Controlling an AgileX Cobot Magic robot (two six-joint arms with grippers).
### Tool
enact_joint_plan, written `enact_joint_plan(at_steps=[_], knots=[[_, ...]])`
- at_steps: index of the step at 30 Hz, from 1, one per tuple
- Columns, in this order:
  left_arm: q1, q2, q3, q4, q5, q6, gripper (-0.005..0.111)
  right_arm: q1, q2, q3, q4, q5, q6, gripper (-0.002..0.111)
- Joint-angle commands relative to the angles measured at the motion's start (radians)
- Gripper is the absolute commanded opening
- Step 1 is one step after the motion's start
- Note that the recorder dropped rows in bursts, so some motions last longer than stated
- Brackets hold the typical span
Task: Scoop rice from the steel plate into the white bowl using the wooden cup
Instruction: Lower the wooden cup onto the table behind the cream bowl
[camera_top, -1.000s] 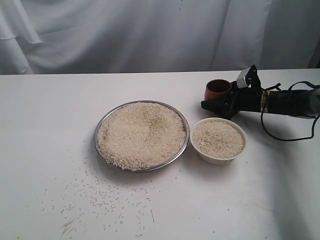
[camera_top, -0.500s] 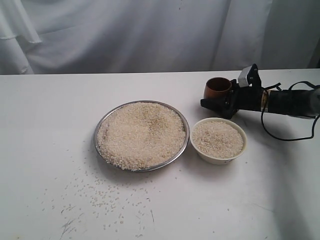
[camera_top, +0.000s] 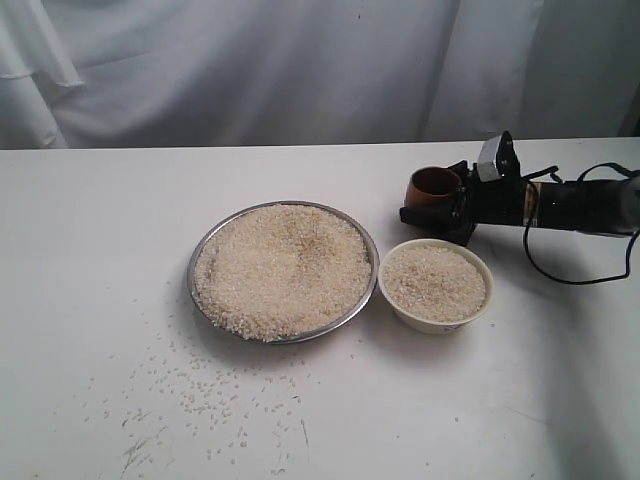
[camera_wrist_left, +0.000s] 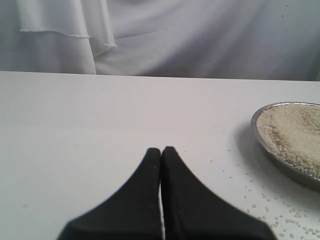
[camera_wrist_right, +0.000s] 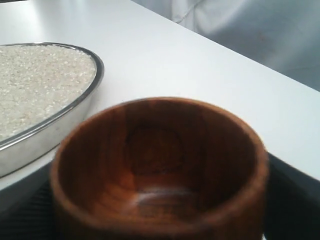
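Observation:
The steel plate sits mid-table, heaped with rice. Just to its right stands the white bowl, filled with rice. Behind the bowl, my right gripper reaches in from the right, open around the wooden cup, low over the table. In the right wrist view the cup fills the space between the black fingers; its inside looks bare, and the plate's rim lies beyond it. My left gripper is shut and holds nothing, over bare table beside the plate.
Loose grains are scattered on the white table in front of the plate and to its left. A white cloth backdrop hangs behind the table's far edge. A black cable trails from the right arm.
My right gripper has opened slightly around the wooden cup, which still sits behind the bowl. Plate and bowl have not moved.

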Motion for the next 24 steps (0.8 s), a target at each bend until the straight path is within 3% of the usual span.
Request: enact_joint_plan(at_steps=[1, 24], knots=[[-0.002, -0.005, 0.005, -0.001, -0.006, -0.003, 0.0, 0.001, -0.008, -0.009, -0.003, -0.028, -0.007, 0.085], [-0.002, -0.005, 0.005, -0.001, -0.006, -0.003, 0.0, -0.022, -0.098, -0.009, 0.004, -0.034, -0.014, 0.089]])
